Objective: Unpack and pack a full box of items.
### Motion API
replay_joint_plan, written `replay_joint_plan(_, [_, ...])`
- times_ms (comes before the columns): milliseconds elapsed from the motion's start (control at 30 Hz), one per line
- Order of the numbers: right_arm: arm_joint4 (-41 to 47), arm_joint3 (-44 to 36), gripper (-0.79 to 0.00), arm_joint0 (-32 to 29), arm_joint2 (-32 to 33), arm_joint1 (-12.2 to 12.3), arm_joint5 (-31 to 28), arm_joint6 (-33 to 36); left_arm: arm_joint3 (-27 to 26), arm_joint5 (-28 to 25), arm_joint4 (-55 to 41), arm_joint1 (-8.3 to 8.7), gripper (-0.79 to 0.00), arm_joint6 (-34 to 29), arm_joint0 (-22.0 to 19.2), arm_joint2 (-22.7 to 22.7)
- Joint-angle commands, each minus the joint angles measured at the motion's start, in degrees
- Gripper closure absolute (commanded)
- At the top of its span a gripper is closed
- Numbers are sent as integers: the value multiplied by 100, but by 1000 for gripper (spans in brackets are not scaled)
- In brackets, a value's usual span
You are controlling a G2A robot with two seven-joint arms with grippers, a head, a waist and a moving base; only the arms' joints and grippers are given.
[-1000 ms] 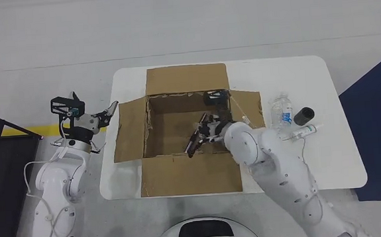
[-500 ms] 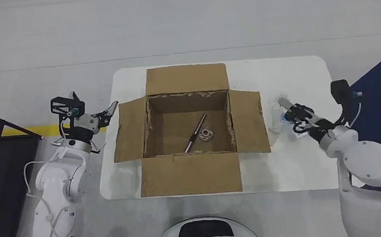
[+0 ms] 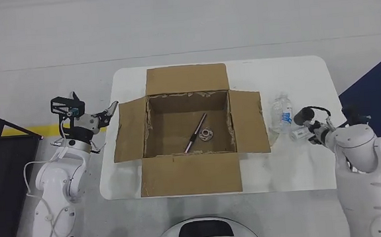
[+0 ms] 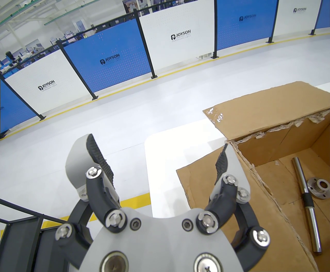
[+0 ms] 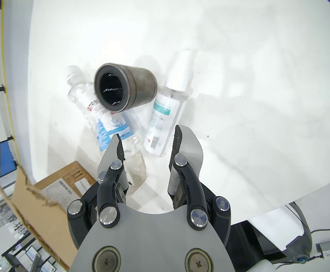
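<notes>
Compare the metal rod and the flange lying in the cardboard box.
The metal rod is long and slim; the flange is a short round disc. The rod carries a black band partway along; the flange has a hole through its middle. Both are silvery metal and lie side by side on the floor of the cardboard box.

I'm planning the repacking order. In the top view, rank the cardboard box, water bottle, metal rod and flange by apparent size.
1. cardboard box, by far.
2. water bottle.
3. metal rod, about as long as the bottle but much thinner.
4. flange.
</notes>
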Motion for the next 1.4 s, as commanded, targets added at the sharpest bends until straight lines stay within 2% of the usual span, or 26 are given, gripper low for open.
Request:
replay_joint_plan(0, [-143,337,-369,169,-88,29,0,-12,0,0,0,0,-785,0,0,0])
replay_joint_plan(167, [-401,990,-385,552,-341,95,-104,92,0,0,0,0,-785,0,0,0])
replay_joint_plan(367, [-515,1491,-357,809,-526,143,-154,143,0,0,0,0,-785,0,0,0])
replay_joint_plan(433, [-528,1600,-296,845,-567,158,-181,170,0,0,0,0,-785,0,0,0])
replay_joint_plan(533, [-492,1654,-95,836,-548,181,-209,198,0,0,0,0,-785,0,0,0])
replay_joint_plan(567, [-446,1635,0,815,-528,188,-231,220,0,0,0,0,-785,0,0,0])
replay_joint_plan(800, [61,914,0,385,-123,247,-341,329,0,0,0,0,-785,0,0,0])
replay_joint_plan(967, [1175,-210,0,-190,618,237,-532,454,0,0,0,0,-785,0,0,0])
replay_joint_plan(1100, [2659,-1010,0,-757,1193,125,-1344,85,0,0,0,0,-785,0,0,0])
replay_joint_plan(1200, [4040,-1740,0,-1254,1386,-5,-2360,-256,0,0,0,0,-785,0,0,0])
replay_joint_plan(1300, [4784,-2343,0,-1680,1131,-74,-3262,-238,0,0,0,0,-785,0,0,0])
replay_joint_plan(1367, [4702,-2584,0,-1743,747,-71,-3515,-155,0,0,0,0,-785,0,0,0])
